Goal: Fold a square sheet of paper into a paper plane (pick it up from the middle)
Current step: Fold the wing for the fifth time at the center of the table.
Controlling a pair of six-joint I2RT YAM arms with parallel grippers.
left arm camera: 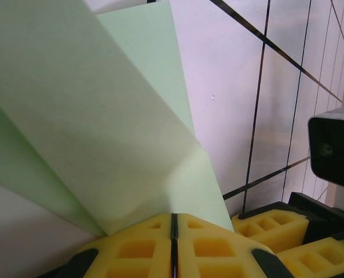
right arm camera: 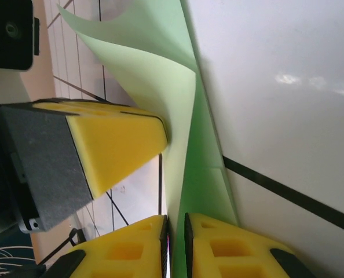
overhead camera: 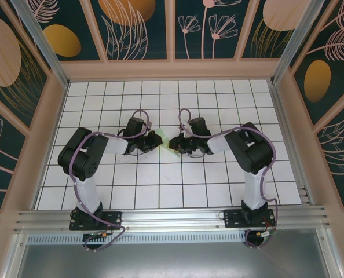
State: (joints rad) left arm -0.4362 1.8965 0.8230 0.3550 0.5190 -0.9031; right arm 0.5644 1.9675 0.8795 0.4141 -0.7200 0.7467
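The sheet of paper [overhead camera: 158, 139] is pale green, folded into layers, and lies with an upper flap raised between both arms at mid-table. Whether it has the paper plane's shape I cannot tell. My left gripper [overhead camera: 152, 143] reaches it from the left. In the left wrist view its yellow jaws [left arm camera: 173, 217] are pressed together, and the paper [left arm camera: 102, 116] fans out from between them. My right gripper [overhead camera: 178, 143] comes in from the right. Its jaws [right arm camera: 175, 219] stand a narrow gap apart, with the paper's folded edge [right arm camera: 178, 98] running loosely through the gap.
The white grid table [overhead camera: 218, 174] is walled by a pink frame [overhead camera: 172, 69] on three sides. A metal rail [overhead camera: 172, 217] carries both arm bases at the near edge. The left gripper's yellow finger [right arm camera: 117, 145] sits close beside the right jaws.
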